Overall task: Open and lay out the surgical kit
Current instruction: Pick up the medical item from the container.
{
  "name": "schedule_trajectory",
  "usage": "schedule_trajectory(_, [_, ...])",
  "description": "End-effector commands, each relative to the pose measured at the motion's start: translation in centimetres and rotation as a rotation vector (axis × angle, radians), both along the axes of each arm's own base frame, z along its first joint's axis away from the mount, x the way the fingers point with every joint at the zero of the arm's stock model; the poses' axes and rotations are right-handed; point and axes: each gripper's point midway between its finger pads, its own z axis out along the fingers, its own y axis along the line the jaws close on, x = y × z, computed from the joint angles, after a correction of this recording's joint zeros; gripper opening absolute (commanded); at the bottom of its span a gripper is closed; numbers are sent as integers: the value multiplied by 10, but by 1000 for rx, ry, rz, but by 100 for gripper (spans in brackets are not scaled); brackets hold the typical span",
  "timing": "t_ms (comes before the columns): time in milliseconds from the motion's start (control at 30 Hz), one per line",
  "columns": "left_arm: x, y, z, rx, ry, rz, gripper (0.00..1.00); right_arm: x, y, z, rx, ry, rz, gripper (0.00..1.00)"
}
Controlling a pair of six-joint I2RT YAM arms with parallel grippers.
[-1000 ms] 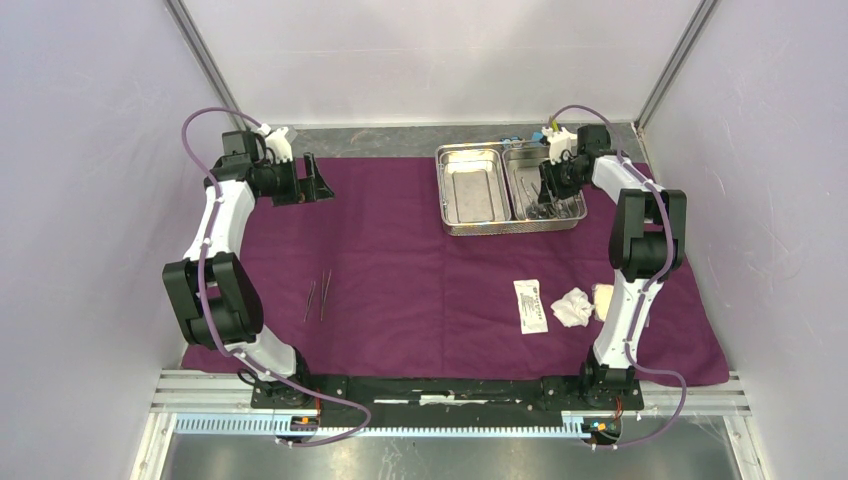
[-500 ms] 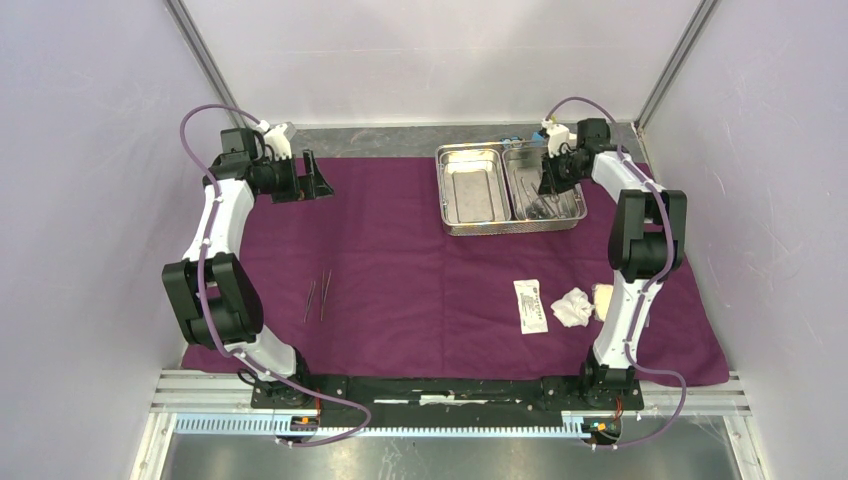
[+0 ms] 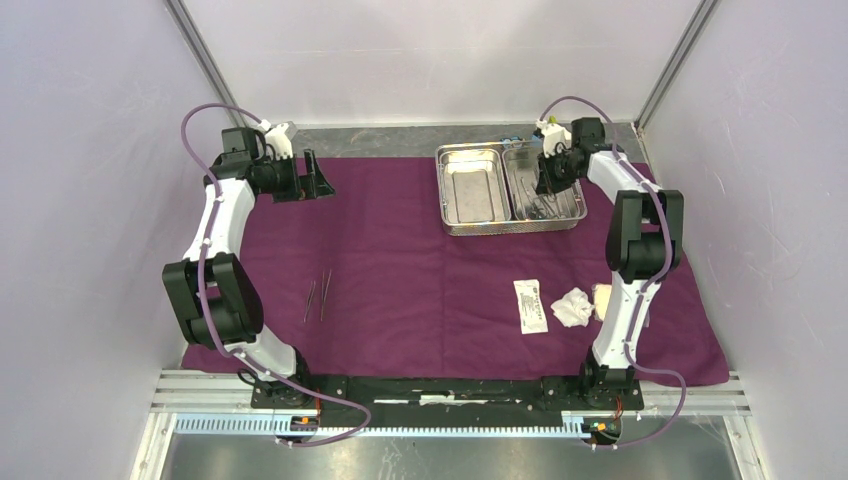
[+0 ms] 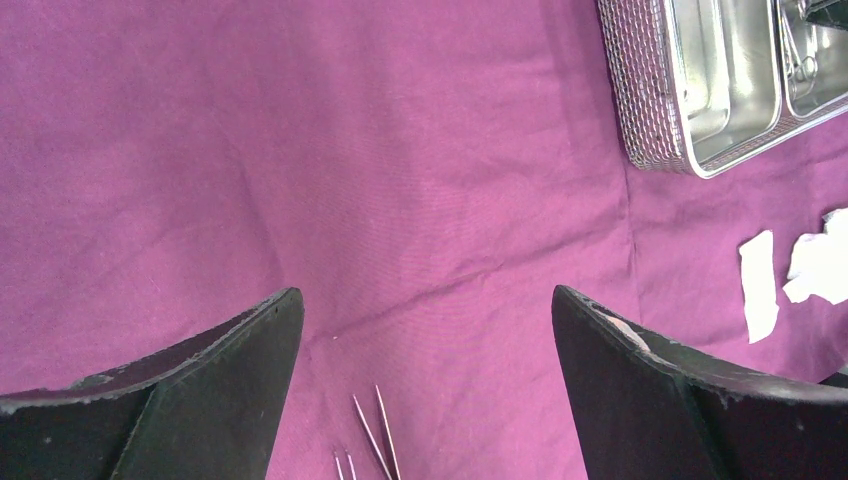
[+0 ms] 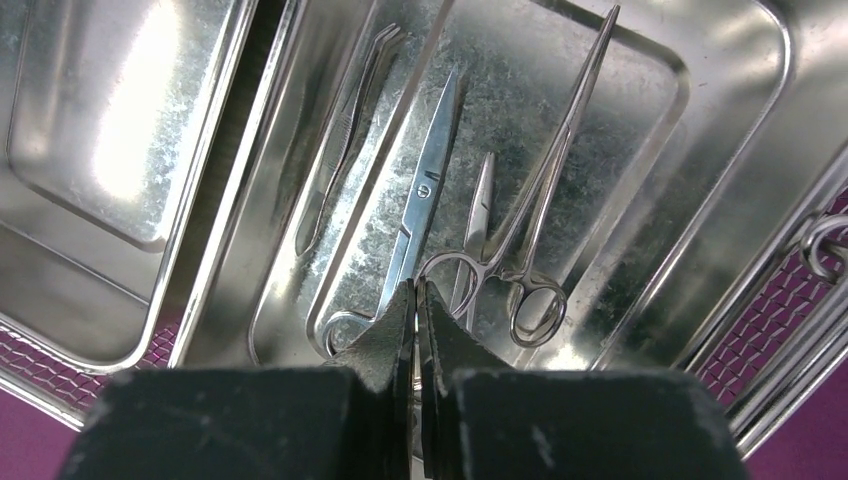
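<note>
The plum-purple cloth (image 3: 400,250) lies spread over the table. At its back right stands the steel tray (image 3: 445,190), its left compartment bare. My right gripper (image 5: 415,290) hangs over the right compartment, shut on the shank of the scissors (image 5: 425,195) just above their finger rings. A long ring-handled clamp (image 5: 545,180) and tweezers (image 5: 345,140) lie beside them. In the top view the right gripper (image 3: 548,185) sits over that compartment. My left gripper (image 3: 318,180) hovers open over the cloth's back left, nothing between its fingers. Two tweezers (image 3: 318,296) lie on the cloth.
A white flat packet (image 3: 530,305) and crumpled gauze (image 3: 573,307) lie on the cloth near the right arm's base. Small blue and yellow-green blocks (image 3: 512,140) sit behind the tray. Enclosure walls close in the back and both sides.
My right gripper has closed on the scissors and drawn slightly toward the back of the tray. The left arm has not moved.
</note>
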Motion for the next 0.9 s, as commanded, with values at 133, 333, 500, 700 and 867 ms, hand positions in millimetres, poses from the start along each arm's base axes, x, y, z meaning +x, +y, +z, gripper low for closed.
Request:
schedule_trajectory(133, [9, -11, 15, -12, -29, -21, 100, 11, 6, 65, 23, -154, 15, 0])
schedule_trajectory(333, [17, -34, 20, 23, -60, -93, 100, 6, 10, 87, 48, -199, 18, 0])
schedule_trajectory(500, [23, -55, 28, -5, -69, -138, 100, 2, 15, 98, 71, -214, 31, 0])
schedule_trajectory(700, [34, -106, 44, -158, -102, -200, 100, -14, 43, 112, 149, -231, 117, 0])
schedule_trajectory(867, [42, -164, 53, -288, -74, -259, 100, -37, 69, 123, 194, -291, 197, 0])
